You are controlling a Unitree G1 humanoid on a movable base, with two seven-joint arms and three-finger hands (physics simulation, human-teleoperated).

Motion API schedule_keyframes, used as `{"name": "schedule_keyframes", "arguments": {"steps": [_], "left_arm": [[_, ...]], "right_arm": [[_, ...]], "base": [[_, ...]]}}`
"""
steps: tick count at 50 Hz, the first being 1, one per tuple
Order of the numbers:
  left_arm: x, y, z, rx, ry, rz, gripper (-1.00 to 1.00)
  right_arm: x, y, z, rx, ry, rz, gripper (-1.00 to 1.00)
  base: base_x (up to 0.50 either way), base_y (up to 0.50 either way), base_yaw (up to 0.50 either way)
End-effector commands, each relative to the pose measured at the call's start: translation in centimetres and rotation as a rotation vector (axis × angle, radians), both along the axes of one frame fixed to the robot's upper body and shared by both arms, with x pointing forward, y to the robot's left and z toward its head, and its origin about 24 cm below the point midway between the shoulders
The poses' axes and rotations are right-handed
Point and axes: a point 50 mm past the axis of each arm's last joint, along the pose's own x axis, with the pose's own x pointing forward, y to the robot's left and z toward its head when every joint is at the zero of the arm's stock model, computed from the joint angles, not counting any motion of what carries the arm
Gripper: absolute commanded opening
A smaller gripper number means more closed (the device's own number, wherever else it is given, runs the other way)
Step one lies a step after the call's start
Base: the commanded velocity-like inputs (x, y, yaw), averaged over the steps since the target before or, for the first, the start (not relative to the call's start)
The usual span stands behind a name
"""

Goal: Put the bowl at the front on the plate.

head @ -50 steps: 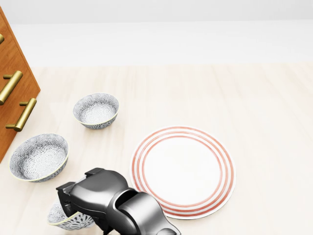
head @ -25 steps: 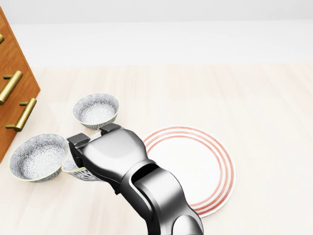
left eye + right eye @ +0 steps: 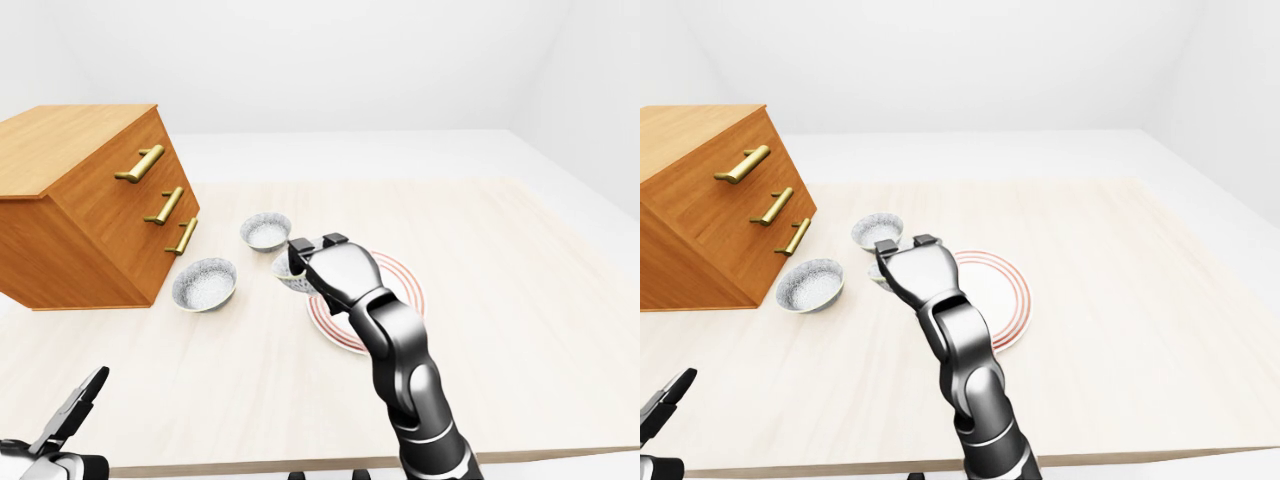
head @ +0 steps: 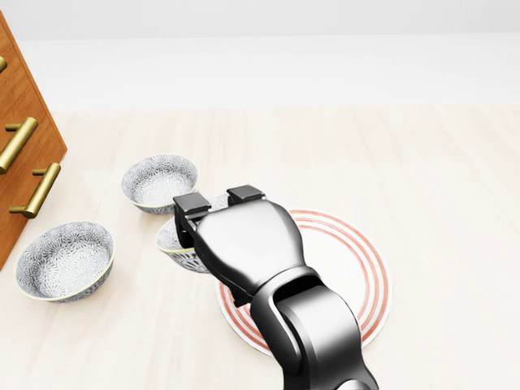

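pinching the small grey-patterned ceramic bowl [image 4: 173, 241] by its rim, the dark metal right hand [image 4: 244, 244] holds it just left of its fingertips, while the round white red-ringed plate [image 4: 351, 258] lies beneath and rightward of the palm.

In the head view, the pale wooden worktop [image 4: 439, 179] is open right of and above the white red-ringed plate [image 4: 361, 268]. Leftward it is crowded: one grey patterned bowl [image 4: 160, 183], a second such bowl [image 4: 65, 260], and the brown wooden drawer chest [image 3: 90, 210] beside them. The dark metal right hand [image 4: 244, 244], gripping a third patterned bowl [image 4: 172, 242], overhangs the plate's left part.
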Motion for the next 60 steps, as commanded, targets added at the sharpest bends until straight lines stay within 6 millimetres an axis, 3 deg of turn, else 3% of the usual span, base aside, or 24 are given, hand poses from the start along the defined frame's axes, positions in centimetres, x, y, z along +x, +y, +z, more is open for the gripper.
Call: {"name": "schedule_keyframes", "arguments": {"steps": [1,10,19,28,31,44,60], "left_arm": [[0.0,0.0,0.0,0.002,-0.001,0.002,1.0],[0.0,0.0,0.0,0.003,-0.001,0.0,1.0],[0.0,0.0,0.0,0.004,0.0,0.001,1.0],[-0.2,0.0,0.1,0.007,-0.003,0.004,1.0],[0.0,0.0,-0.1,0.009,-0.005,0.004,1.0],[-0.1,0.0,-0.1,0.011,-0.009,0.004,1.0],[-0.1,0.0,-0.1,0.011,-0.009,0.004,1.0]], "right_arm": [[-0.7,-2.4,-1.8,-0.035,0.048,-0.12,-1.0],[-0.8,-3.2,-2.0,0.001,-0.066,-0.166,-1.0],[-1.9,-3.6,-0.7,0.007,-0.262,-0.191,-1.0],[-2.3,-3.6,-1.9,-0.02,-0.407,-0.124,-1.0],[-2.2,-3.5,-2.9,-0.012,-0.403,-0.108,-1.0],[-1.9,-3.6,-4.3,-0.021,-0.342,-0.164,-1.0],[-1.9,-3.6,-4.3,-0.022,-0.34,-0.165,-1.0]], "base": [[0.0,0.0,0.0],[0.0,0.0,0.0],[0.0,0.0,0.0],[0.0,0.0,0.0],[0.0,0.0,0.0],[0.0,0.0,0.0],[0.0,0.0,0.0]]}}
